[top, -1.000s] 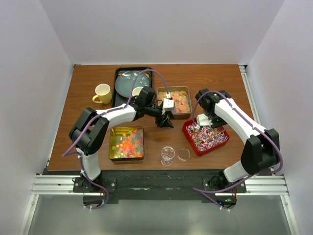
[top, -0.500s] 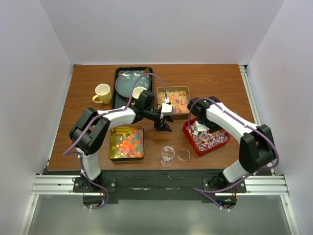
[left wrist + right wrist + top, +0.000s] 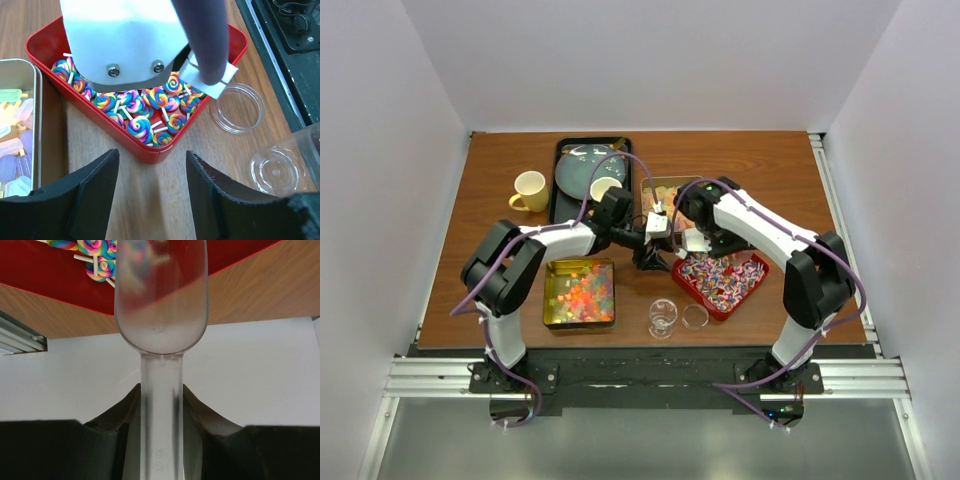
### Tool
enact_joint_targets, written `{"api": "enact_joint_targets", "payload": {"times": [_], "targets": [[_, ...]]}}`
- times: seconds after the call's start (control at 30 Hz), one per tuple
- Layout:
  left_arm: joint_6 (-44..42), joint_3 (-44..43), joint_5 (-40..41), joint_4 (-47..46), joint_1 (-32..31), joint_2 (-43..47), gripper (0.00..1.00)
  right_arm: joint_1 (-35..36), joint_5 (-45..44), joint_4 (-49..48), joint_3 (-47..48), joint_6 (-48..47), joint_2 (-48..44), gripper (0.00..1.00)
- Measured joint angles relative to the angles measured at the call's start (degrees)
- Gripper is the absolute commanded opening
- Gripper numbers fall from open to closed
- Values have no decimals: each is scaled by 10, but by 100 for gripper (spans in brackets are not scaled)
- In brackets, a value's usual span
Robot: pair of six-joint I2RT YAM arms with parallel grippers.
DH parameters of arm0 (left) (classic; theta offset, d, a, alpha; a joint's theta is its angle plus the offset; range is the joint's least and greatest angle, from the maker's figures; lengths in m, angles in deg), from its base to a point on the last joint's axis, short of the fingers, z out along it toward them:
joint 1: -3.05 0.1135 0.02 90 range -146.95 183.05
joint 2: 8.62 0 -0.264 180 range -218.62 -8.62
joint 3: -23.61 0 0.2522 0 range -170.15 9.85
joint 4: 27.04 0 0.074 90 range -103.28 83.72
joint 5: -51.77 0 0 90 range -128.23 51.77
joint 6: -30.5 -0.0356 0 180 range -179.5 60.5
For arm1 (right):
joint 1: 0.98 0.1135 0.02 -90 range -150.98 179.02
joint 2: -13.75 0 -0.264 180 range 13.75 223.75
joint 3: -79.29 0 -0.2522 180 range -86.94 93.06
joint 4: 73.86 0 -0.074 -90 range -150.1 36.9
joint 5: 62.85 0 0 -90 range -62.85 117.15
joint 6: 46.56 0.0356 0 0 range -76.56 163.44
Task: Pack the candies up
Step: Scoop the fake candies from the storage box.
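My right jaws are gripping the clear scoop (image 3: 160, 305), left jaws gaping empty; I'm likely starting the scooping step; next, dipping it into the red tray's (image 3: 120, 138) swirl lollipops (image 3: 141, 126).

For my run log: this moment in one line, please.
left gripper: open; right gripper: shut on clear scoop; scoop: at red tray

I'm seeing my right gripper (image 3: 161, 405) clamping the handle of a clear scoop (image 3: 161, 295), its bowl looking empty. Swirled lollipops (image 3: 95, 250) are lying in the red tray (image 3: 50, 275).
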Motion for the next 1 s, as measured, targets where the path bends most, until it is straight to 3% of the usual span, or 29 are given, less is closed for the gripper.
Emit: {"api": "enact_joint_targets", "payload": {"times": [0.5, 1.0], "targets": [[-21, 54, 2, -1, -5, 0, 56, -14, -17, -14, -18, -11, -46, 0], [-4, 61, 14, -101, -25, -29, 54, -20, -31, -31, -66, -15, -45, 0]]}}
